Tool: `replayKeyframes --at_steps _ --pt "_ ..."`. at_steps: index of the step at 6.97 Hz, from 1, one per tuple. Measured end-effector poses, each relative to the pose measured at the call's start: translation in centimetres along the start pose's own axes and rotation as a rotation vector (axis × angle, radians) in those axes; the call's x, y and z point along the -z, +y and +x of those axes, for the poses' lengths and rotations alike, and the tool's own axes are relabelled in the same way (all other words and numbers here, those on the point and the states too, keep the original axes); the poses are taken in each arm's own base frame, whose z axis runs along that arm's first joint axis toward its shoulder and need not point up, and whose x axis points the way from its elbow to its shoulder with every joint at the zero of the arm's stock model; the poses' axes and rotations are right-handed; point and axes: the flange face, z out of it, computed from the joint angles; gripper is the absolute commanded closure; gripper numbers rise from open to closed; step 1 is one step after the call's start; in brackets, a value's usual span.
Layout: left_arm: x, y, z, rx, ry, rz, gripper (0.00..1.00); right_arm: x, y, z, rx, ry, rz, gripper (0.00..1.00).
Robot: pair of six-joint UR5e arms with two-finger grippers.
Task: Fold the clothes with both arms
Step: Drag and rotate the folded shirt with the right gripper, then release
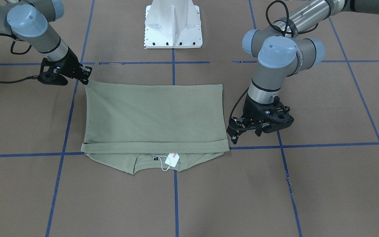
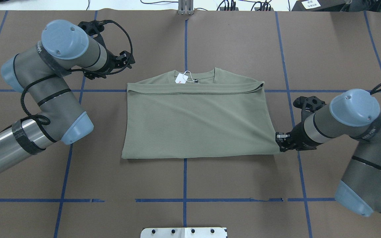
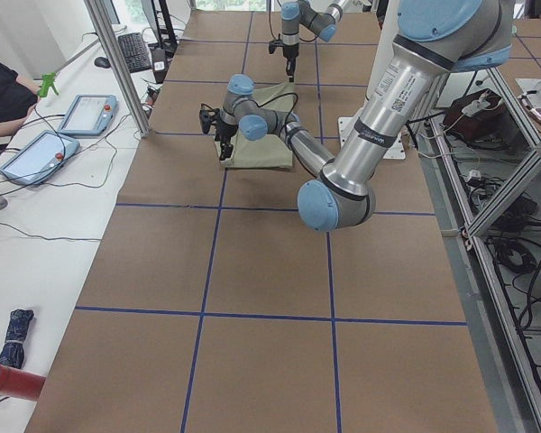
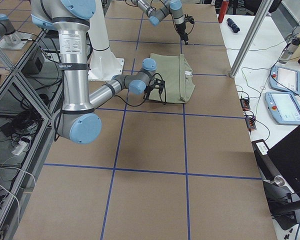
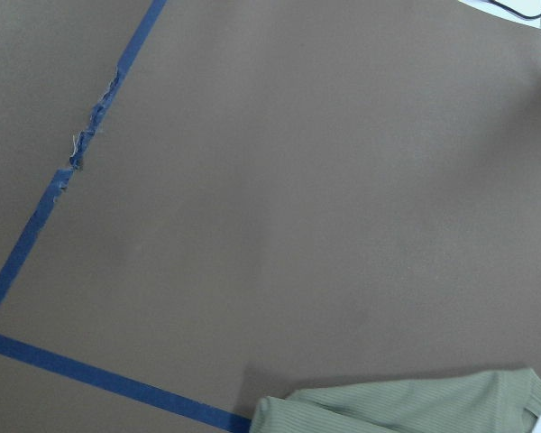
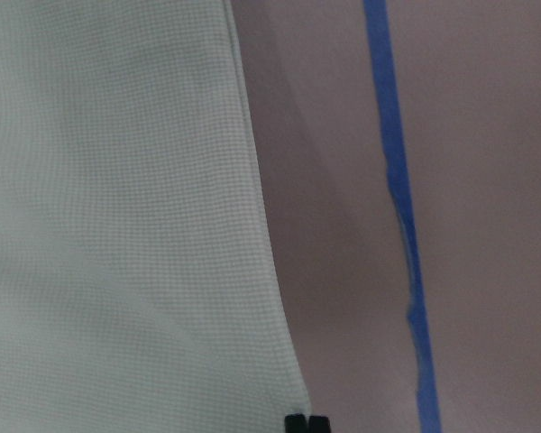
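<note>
The sage-green shirt lies flat in the middle of the table. Its lower part is folded up to just short of the collar, where a white hang tag shows. My right gripper is shut on the shirt's near right corner, low on the table; the right wrist view shows its fingertips pressed together at the cloth edge. My left gripper hovers open just beyond the shirt's far left corner, not touching it. In the front-facing view the left gripper is beside the fold's end, and the right gripper pinches the opposite corner.
The white base pedestal stands behind the shirt on the robot's side. Blue tape lines grid the brown table cover. A side table with tablets and a seated person lies past the far edge.
</note>
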Motion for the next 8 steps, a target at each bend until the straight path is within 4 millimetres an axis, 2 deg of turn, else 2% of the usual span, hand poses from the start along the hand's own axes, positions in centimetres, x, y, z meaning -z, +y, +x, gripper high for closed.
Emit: replayKeyframes --at_steps 2,3,4,5,6,7,8 --pt "0.3 0.0 0.2 -0.003 0.004 0.019 0.01 -0.3 6.2 2.9 0.032 0.039 -0.149 1.0" --pt "0.5 0.0 0.3 -0.005 0.007 0.028 0.01 -1.0 10.0 3.6 0.039 0.07 -0.238 1.0" --pt "0.8 0.1 0.3 -0.005 0.009 0.031 0.01 -2.1 13.2 3.5 0.033 0.102 -0.304 0.02" --pt "1.2 0.2 0.5 -0.006 0.009 0.032 0.01 -2.9 15.6 3.3 0.025 0.126 -0.348 0.0" --pt "1.6 0.5 0.6 -0.008 0.009 0.029 0.01 -3.1 16.9 3.0 0.023 0.134 -0.368 0.0" --pt "1.7 0.9 0.8 -0.012 0.01 0.022 0.01 -2.5 16.7 2.6 0.013 0.119 -0.362 0.0" --pt "1.6 1.9 1.1 -0.021 0.014 0.006 0.01 -1.1 14.9 1.8 -0.013 0.079 -0.324 0.0"
